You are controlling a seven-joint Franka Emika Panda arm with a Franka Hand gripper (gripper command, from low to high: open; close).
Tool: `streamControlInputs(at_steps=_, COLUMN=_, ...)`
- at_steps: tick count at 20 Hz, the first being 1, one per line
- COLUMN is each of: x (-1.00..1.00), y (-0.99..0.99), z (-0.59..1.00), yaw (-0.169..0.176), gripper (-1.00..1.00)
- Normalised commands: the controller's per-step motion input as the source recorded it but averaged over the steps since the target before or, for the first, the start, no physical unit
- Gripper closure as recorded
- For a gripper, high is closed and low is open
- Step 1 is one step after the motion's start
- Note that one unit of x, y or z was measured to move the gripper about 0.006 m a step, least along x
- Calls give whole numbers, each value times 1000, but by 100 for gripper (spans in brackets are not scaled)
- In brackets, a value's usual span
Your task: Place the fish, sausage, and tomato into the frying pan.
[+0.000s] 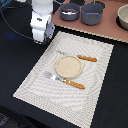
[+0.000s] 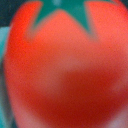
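In the wrist view the tomato [image 2: 65, 75], glossy red with a green star-shaped top, fills nearly the whole picture, pressed close to the camera and not yet held in my gripper. The fingers themselves are hidden by it. In the exterior view my gripper [image 1: 40, 39] is low over the black table, just to the exterior view's left of the placemat's far corner, and the hand hides the tomato. The frying pan [image 1: 70, 11], round and dark grey, stands on the brown board at the back, to the exterior view's right of the gripper. I cannot make out the fish or the sausage.
A taller grey pot [image 1: 92, 14] stands beside the pan, and a beige bowl [image 1: 123, 17] at the far right. On the striped placemat [image 1: 35, 80] lie a beige plate [image 1: 68, 66] and two orange-handled pieces of cutlery [image 1: 75, 84] [image 1: 87, 58].
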Motion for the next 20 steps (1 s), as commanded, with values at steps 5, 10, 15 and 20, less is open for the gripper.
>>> streamControlInputs(at_steps=5, x=-159, y=63, z=139, yaw=-7, gripper=100)
streamControlInputs(at_steps=10, x=-24, y=74, z=1000, yaw=-23, gripper=100)
streamControlInputs(at_steps=15, x=22, y=314, z=1000, yaw=-54, gripper=100)
streamControlInputs(at_steps=20, x=207, y=641, z=1000, yaw=-55, gripper=100)
